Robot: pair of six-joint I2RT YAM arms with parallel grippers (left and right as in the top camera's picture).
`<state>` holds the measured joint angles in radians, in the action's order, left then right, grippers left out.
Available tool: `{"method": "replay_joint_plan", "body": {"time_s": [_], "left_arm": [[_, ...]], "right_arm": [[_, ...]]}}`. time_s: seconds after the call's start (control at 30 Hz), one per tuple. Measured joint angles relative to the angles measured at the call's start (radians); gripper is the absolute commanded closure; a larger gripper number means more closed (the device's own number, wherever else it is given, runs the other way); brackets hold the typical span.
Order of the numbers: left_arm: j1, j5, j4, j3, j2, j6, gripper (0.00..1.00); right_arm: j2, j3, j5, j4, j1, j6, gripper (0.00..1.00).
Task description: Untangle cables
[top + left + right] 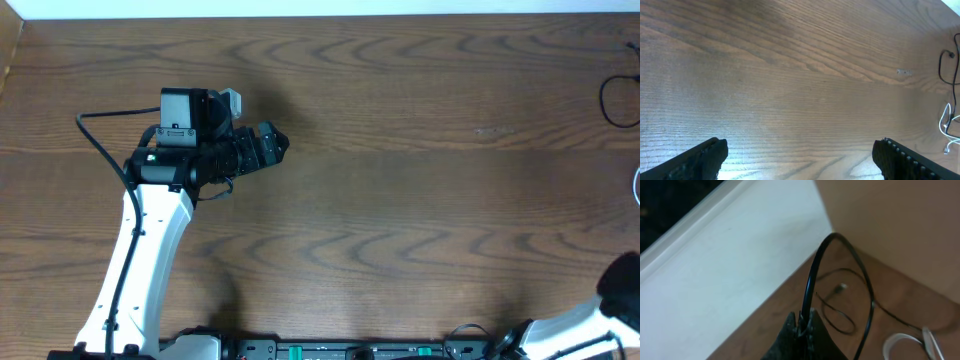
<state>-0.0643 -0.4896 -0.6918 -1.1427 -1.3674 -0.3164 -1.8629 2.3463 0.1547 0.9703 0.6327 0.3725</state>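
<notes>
The black cable (608,100) loops at the table's far right edge, and a bit of the white cable (636,186) shows just below it. Both show at the right edge of the left wrist view, black (940,65) above white (945,122). My right gripper (805,326) is shut on the black cable (812,275), which arches up from the jaws and trails onto the table beside a small plug (841,286). The white cable (897,341) lies at the lower right. My left gripper (276,145) (800,150) is open and empty, far to the left of the cables.
Only part of the right arm (620,295) shows in the overhead view, at the lower right corner. A white surface (730,265) and a tan wall (900,225) border the table corner near the cables.
</notes>
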Motion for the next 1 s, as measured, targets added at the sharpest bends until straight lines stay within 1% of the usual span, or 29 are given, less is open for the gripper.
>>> {"method": "replay_joint_plan", "body": {"time_s": [0.03,0.07,0.1,0.13,0.17,0.37,0.53,0.67,0.77,0.9,1.0], "left_arm": [[0.000,0.000,0.000,0.000,0.000,0.000,0.02],[0.000,0.000,0.000,0.000,0.000,0.000,0.02],[0.000,0.000,0.000,0.000,0.000,0.000,0.02],[0.000,0.000,0.000,0.000,0.000,0.000,0.02],[0.000,0.000,0.000,0.000,0.000,0.000,0.02],[0.000,0.000,0.000,0.000,0.000,0.000,0.02],[0.000,0.000,0.000,0.000,0.000,0.000,0.02],[0.000,0.000,0.000,0.000,0.000,0.000,0.02],[0.000,0.000,0.000,0.000,0.000,0.000,0.02],[0.000,0.000,0.000,0.000,0.000,0.000,0.02],[0.000,0.000,0.000,0.000,0.000,0.000,0.02]], "right_arm": [[-0.027,0.000,0.017,-0.019,0.000,0.001,0.90],[-0.058,0.000,0.034,-0.037,0.000,0.005,0.56],[-0.083,-0.001,0.043,-0.048,0.000,0.004,0.28],[-0.114,-0.001,0.055,-0.054,0.000,0.006,0.04],[-0.144,-0.001,0.063,-0.056,0.000,0.007,0.01],[-0.272,-0.014,0.083,0.069,0.003,0.011,0.01],[-0.272,-0.021,0.116,0.094,0.003,0.014,0.01],[-0.218,-0.021,0.194,0.106,0.000,0.014,0.01],[-0.135,-0.021,0.279,0.127,-0.021,0.001,0.01],[-0.007,-0.020,0.408,0.193,-0.104,-0.050,0.01],[0.085,-0.014,0.480,0.283,-0.209,-0.108,0.01]]}}
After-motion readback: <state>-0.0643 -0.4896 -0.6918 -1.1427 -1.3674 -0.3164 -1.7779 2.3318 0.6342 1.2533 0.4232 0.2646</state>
